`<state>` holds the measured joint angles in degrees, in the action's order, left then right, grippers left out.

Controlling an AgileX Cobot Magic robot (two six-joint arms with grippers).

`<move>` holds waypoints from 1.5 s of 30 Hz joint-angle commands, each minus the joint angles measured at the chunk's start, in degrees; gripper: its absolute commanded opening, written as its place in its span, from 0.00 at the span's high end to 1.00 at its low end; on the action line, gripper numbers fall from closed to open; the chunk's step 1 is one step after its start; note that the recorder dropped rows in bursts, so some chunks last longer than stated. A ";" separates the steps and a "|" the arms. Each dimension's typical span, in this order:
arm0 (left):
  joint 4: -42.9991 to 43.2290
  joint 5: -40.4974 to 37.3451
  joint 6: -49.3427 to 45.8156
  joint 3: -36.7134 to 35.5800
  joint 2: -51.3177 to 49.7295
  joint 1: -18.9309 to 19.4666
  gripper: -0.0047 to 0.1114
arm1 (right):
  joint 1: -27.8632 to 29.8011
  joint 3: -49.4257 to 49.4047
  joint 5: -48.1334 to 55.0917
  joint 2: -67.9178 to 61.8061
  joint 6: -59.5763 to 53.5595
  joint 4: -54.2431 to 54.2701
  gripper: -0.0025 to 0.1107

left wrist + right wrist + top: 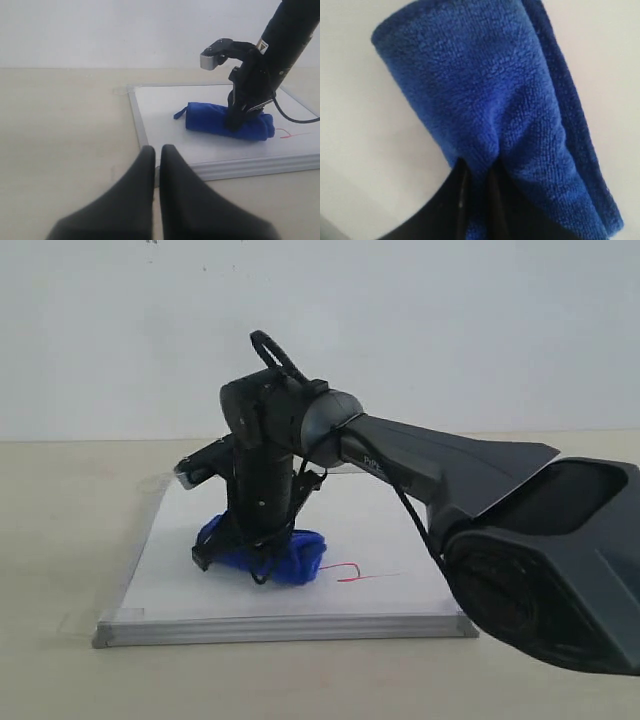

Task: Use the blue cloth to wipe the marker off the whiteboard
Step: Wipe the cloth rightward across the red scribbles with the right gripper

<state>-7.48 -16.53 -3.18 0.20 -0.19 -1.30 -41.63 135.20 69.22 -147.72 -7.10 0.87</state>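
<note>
One rolled royal-blue plush cloth (297, 556) is pinched by the right gripper (252, 552) on the square, silver-framed white board (385, 515) — just beside a thin red marker line (352, 576); the left gripper (156, 151) is seen closed, off the board.

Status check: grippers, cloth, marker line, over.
Right gripper shut on blue cloth, pressed to whiteboard. Left gripper shut, empty, short of board. Red marker line unwiped beside cloth, nothing between.

right end effector (246, 554) grips blue cloth (297, 558) on whiteboard (180, 585).
</note>
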 commanded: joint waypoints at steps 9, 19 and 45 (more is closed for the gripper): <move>-0.04 0.18 -0.31 -0.20 0.19 0.08 0.93 | -2.20 -0.43 0.74 -0.23 6.27 -20.57 0.98; -0.04 0.18 -0.31 -0.20 0.19 0.08 0.93 | -2.20 -0.56 0.74 -0.23 5.00 -19.31 0.98; -0.04 0.18 -0.31 -0.20 0.19 0.08 0.93 | 5.47 -23.39 0.74 11.01 0.59 -11.06 0.98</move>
<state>-7.48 -16.53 -3.18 0.20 -0.19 -1.30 -36.57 112.41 68.34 -136.45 -5.34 -14.17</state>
